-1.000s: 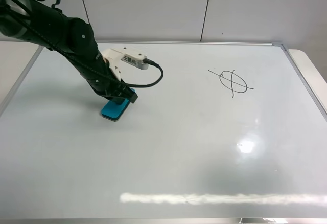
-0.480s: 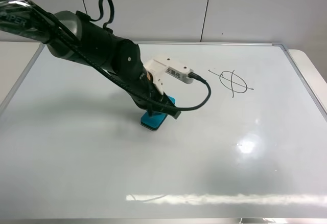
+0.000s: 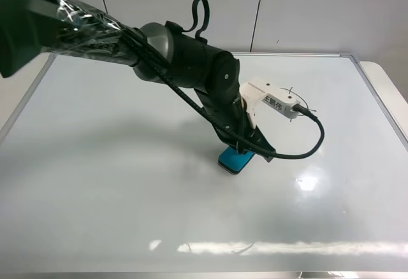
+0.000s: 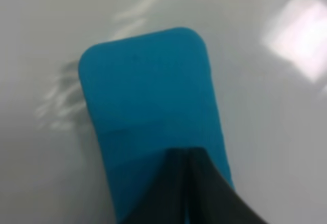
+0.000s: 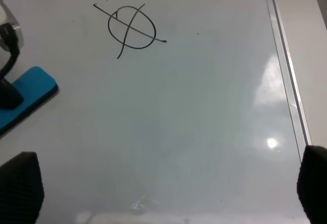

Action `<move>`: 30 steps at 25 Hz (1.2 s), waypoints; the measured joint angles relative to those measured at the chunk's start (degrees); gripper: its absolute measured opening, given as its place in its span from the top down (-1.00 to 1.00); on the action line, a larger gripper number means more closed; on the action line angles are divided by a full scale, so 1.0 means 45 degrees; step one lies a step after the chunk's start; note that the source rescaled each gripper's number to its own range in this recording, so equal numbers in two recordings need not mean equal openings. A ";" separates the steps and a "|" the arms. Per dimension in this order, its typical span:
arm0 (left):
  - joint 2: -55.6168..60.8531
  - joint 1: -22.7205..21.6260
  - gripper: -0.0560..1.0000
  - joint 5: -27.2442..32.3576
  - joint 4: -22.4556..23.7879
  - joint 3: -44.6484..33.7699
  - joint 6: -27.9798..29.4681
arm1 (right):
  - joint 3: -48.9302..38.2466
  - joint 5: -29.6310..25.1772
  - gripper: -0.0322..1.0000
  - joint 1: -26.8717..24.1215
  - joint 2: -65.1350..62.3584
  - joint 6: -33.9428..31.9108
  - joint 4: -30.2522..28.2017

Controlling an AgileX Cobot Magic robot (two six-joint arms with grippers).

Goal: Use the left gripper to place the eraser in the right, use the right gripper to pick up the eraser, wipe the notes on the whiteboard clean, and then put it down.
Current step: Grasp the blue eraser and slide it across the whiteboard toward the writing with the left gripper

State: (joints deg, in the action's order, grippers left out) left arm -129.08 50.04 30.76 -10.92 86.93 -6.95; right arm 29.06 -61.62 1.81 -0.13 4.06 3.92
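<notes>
The teal eraser (image 3: 234,161) lies flat on the whiteboard (image 3: 95,164), right of its middle. My left gripper (image 3: 245,148) reaches across from the left and stands on the eraser's middle. In the left wrist view its fingers (image 4: 188,155) are shut together, tips pressed on the eraser's (image 4: 148,96) top. The notes (image 5: 131,29), an oval crossed by two lines, lie just beyond the eraser (image 5: 25,93); in the exterior view the left wrist hides most of them. My right gripper (image 5: 166,193) hangs open above the board's right part, with nothing between its fingers.
The left arm, wrapped in plastic, stretches from the upper left across the board, with a black cable (image 3: 312,142) looping off its white wrist camera (image 3: 271,99). The board's silver frame (image 5: 283,70) runs along the right, with cream table (image 3: 389,88) beyond it.
The left gripper has slid rightward and a little nearer across the board, and the eraser has moved with it from the left part to right of the middle.
</notes>
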 joint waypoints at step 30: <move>-0.3649 0.0682 0.89 0.4292 0.0088 0.7918 0.2663 | 0.0000 0.0000 -1.00 0.0000 0.0000 0.0000 0.0010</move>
State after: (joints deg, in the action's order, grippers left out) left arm -145.51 53.11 50.08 -10.52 122.56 5.03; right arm 29.06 -61.62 1.81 -0.13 4.06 3.96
